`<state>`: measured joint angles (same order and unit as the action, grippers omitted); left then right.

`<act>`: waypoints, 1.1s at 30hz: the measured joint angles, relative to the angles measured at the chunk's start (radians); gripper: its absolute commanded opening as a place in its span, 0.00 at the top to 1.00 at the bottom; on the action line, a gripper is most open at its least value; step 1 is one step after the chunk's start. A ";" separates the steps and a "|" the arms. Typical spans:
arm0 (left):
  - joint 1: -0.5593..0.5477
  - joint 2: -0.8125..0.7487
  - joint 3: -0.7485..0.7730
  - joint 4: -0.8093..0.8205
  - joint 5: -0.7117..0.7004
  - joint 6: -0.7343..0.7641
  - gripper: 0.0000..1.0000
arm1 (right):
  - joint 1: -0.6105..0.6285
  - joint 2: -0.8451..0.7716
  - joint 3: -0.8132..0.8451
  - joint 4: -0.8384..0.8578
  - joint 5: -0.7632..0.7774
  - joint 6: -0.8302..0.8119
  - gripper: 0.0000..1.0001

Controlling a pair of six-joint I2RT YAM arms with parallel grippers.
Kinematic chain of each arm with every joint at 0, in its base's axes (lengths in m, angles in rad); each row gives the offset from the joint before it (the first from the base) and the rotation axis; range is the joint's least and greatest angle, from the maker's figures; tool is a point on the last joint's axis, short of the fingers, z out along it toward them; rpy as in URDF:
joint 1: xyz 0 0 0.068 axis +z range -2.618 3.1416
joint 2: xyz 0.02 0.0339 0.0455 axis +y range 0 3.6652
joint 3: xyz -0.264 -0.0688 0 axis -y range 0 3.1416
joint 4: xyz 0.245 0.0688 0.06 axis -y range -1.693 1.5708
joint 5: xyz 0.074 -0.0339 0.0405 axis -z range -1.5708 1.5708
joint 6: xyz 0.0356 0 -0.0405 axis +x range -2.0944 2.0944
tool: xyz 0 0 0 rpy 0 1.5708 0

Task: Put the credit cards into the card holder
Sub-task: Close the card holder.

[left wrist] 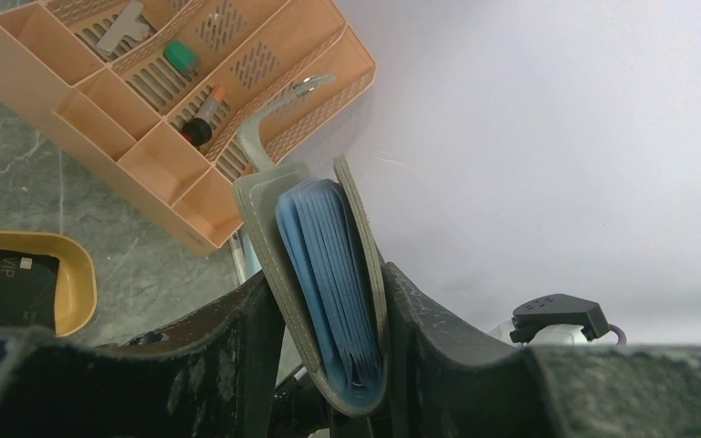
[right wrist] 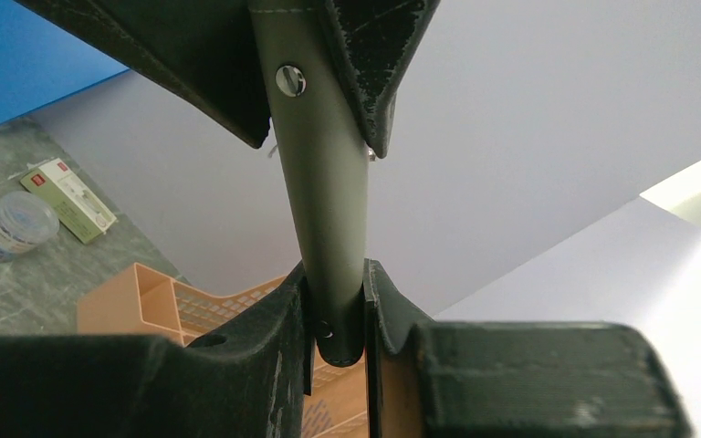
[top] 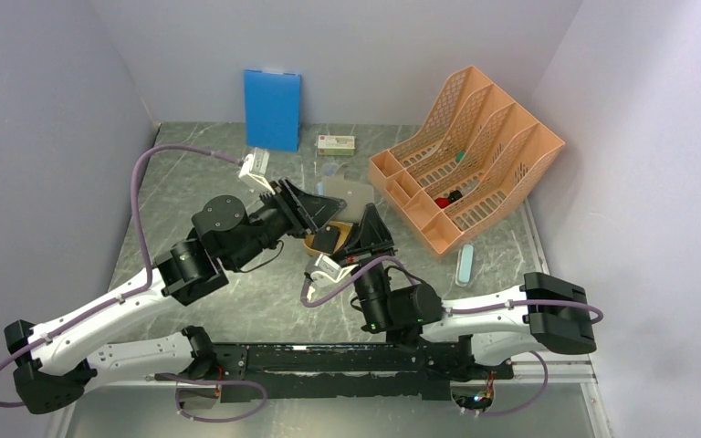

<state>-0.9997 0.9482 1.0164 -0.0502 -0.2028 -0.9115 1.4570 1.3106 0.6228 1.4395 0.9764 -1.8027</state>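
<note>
Your left end effector [left wrist: 326,274] fills the bottom of its wrist view, its two dark fingers [left wrist: 246,338] pressed against the outer faces of the card holder [left wrist: 315,246], so it is gripping the case. You can see the grey covers standing slightly apart at the top, with the pale blue inner pockets fanned between them. Your right end effector [right wrist: 333,274] is also clamped on the card holder, pinching one thin grey flap at its lower end, close to a small stud; a round snap stud shows higher up that flap, where the left fingers flank it.

From above, you see the case held up off the surface [top: 237,301] near the middle, between the two end effectors.

Just on the near side of the grip sits the mustard-yellow tray [left wrist: 78,283], and the credit cards [left wrist: 14,287] lie in it as a dark stack, one printed "VIP".

To the right stands the orange slotted organiser [top: 465,169] with a few small items in its compartments. At the far wall leans a blue board [top: 272,109], and a small white box [top: 337,143] lies to its right, a clear tub of clips [right wrist: 9,224] just beside it.
</note>
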 measured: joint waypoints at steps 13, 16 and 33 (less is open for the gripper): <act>0.000 0.010 0.000 0.024 -0.005 -0.005 0.69 | 0.006 0.003 0.005 0.012 0.018 -0.008 1.00; 0.000 0.015 0.000 0.038 -0.005 -0.008 0.94 | 0.008 0.011 0.005 0.018 0.028 -0.017 1.00; 0.002 -0.078 -0.014 -0.131 -0.231 0.092 0.95 | 0.122 -0.249 0.252 -0.888 0.019 0.770 0.21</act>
<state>-0.9974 0.8700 1.0027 -0.1814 -0.4335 -0.8200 1.5787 1.0618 0.8745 0.5510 0.9951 -1.0325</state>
